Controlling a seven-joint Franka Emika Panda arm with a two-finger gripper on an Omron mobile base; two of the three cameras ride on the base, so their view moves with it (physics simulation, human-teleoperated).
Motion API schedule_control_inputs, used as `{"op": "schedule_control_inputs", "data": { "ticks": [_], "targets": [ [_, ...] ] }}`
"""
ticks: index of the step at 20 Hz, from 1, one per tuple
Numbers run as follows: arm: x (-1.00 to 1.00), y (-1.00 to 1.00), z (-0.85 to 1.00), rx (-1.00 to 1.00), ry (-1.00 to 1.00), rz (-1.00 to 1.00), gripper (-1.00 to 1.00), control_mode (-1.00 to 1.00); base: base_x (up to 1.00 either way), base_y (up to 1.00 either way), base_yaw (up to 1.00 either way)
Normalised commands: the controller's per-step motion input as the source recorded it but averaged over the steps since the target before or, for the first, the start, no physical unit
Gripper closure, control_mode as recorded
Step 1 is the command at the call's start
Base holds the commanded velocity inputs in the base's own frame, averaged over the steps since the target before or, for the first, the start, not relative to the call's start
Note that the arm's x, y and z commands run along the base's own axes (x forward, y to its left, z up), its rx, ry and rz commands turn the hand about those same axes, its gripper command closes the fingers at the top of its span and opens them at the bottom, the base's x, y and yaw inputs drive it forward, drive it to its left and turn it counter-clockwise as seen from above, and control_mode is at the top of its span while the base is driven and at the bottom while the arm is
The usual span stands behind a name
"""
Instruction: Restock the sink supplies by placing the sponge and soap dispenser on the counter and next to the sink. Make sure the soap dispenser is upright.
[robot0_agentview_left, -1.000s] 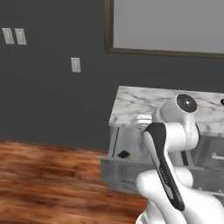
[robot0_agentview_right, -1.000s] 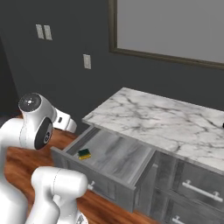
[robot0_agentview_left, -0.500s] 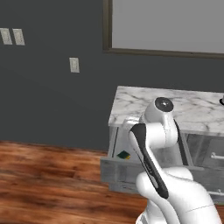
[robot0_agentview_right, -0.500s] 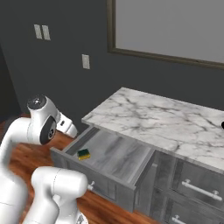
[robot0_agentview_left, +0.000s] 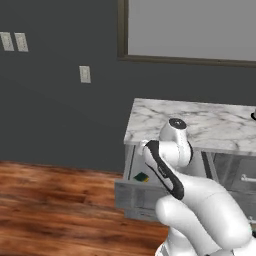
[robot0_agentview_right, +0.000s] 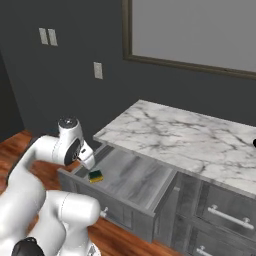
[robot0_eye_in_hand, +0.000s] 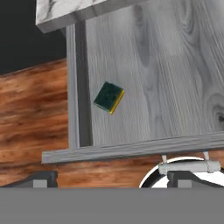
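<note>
The sponge (robot0_eye_in_hand: 109, 97), dark green on top with a yellow body, lies flat near the front left corner of an open grey drawer (robot0_eye_in_hand: 166, 78). It also shows as a small block in the drawer (robot0_agentview_left: 141, 177) (robot0_agentview_right: 95, 175). My gripper (robot0_eye_in_hand: 114, 178) hangs above the drawer's front edge, open, its fingertips (robot0_eye_in_hand: 41, 179) far apart with nothing between them. The sponge is ahead of the fingertips and untouched. The white marble counter (robot0_agentview_right: 190, 137) (robot0_agentview_left: 200, 122) runs above the drawer. The soap dispenser and the sink are out of view.
The drawer (robot0_agentview_right: 135, 185) juts out from the cabinet over the wood floor (robot0_agentview_left: 55, 200). Closed drawers with handles (robot0_agentview_right: 225, 217) sit to its right. A dark wall with outlets (robot0_agentview_left: 85, 74) and a framed window (robot0_agentview_right: 200, 35) stand behind the counter.
My arm has come down and swung toward the open drawer, and the hand now hovers at its front left. The jaws stayed open. The sponge has not moved.
</note>
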Motion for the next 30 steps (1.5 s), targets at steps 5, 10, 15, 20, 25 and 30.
{"op": "schedule_control_inputs", "data": {
  "ticks": [5,10,15,20,25,30],
  "targets": [
    [0.22,-0.1,-0.46,0.03,0.16,-0.11,-1.0,-1.0,0.0,0.0,0.0],
    [0.24,0.0,-0.51,0.0,0.14,-0.08,-1.0,-1.0,0.0,0.0,0.0],
    [0.14,0.0,-0.47,0.01,0.12,-0.06,-1.0,-1.0,0.0,0.0,0.0],
    [0.32,-0.01,-0.21,0.02,0.17,-0.05,-1.0,-1.0,0.0,0.0,0.0],
    [0.36,0.0,-0.24,0.0,0.16,-0.03,-1.0,-1.0,0.0,0.0,0.0],
    [0.19,0.0,-0.3,0.0,0.04,-0.02,-1.0,-1.0,0.0,0.0,0.0]
  ]
}}
